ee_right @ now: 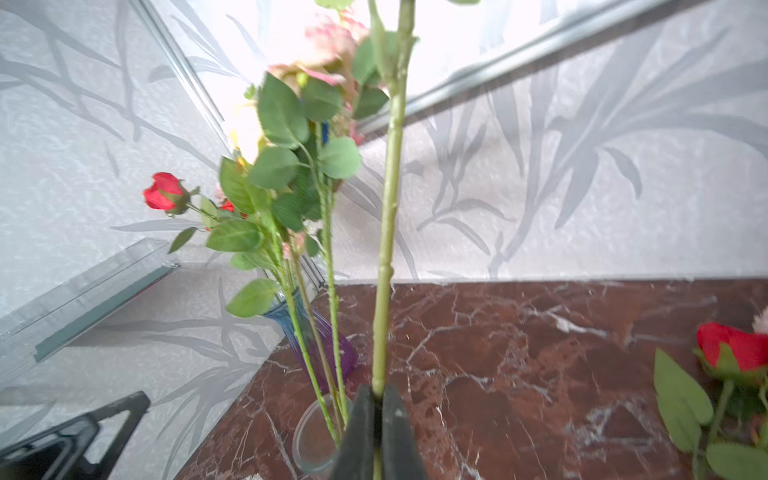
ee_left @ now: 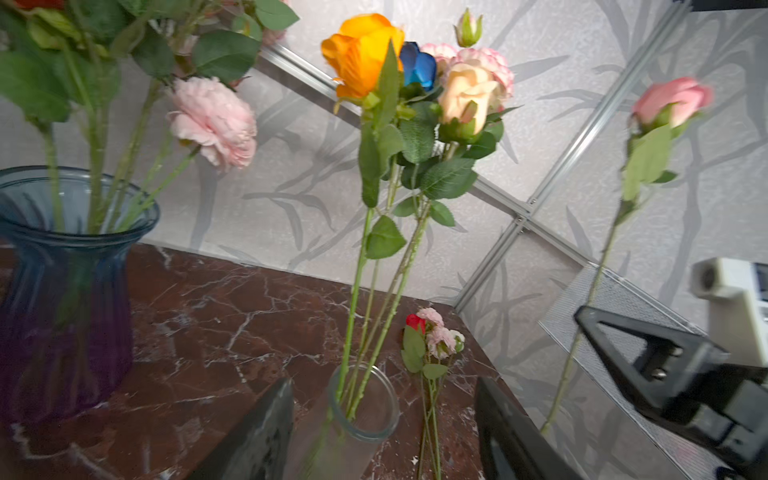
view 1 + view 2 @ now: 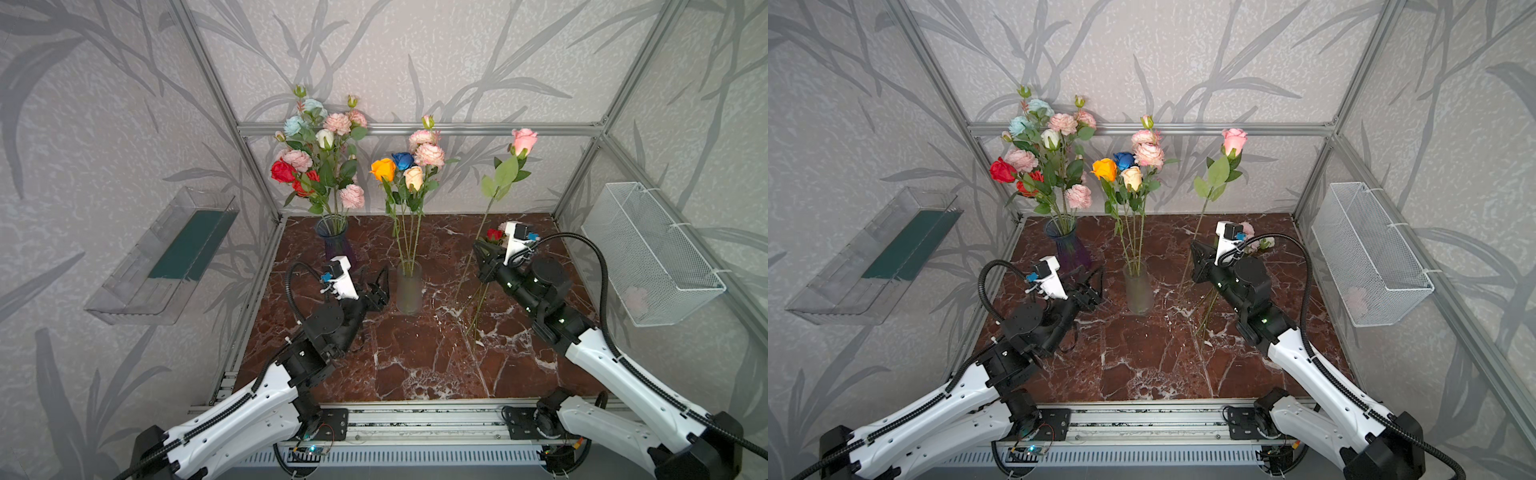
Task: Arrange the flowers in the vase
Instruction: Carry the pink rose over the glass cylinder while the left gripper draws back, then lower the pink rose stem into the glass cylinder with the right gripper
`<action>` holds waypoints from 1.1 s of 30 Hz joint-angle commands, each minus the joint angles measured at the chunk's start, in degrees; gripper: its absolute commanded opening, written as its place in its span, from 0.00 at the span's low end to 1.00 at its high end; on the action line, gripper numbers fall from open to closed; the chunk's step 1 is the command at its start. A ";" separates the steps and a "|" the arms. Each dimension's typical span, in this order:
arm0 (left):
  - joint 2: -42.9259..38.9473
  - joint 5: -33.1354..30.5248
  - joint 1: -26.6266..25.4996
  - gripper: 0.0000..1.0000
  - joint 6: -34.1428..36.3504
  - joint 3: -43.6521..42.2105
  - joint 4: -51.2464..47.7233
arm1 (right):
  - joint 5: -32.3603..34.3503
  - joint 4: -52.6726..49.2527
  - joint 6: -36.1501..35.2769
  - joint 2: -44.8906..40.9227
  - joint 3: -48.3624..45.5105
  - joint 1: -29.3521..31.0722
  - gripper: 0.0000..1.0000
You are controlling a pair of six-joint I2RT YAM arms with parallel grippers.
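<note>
**Pink rose gripped, clear vase awaits**

The pink rose is clamped low on its stem by the tightly closed right gripper, likely so the long stem can be steered into the clear vase. The left gripper is spread wide and empty just beside that vase, perhaps to steady it. More flowers are seen lying on the table.
</note>
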 commanded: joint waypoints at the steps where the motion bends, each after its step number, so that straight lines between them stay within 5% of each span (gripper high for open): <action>1: -1.30 -7.90 0.34 0.71 0.75 -0.43 3.87 | 5.25 7.99 -7.26 2.30 6.04 3.04 0.00; 13: 0.01 -5.65 1.21 0.71 0.76 0.14 3.42 | 3.44 9.59 -7.51 18.07 23.71 7.40 0.00; 33: 0.85 -2.53 2.99 0.71 -1.95 0.37 2.63 | 3.50 10.62 -7.00 26.48 17.22 9.95 0.00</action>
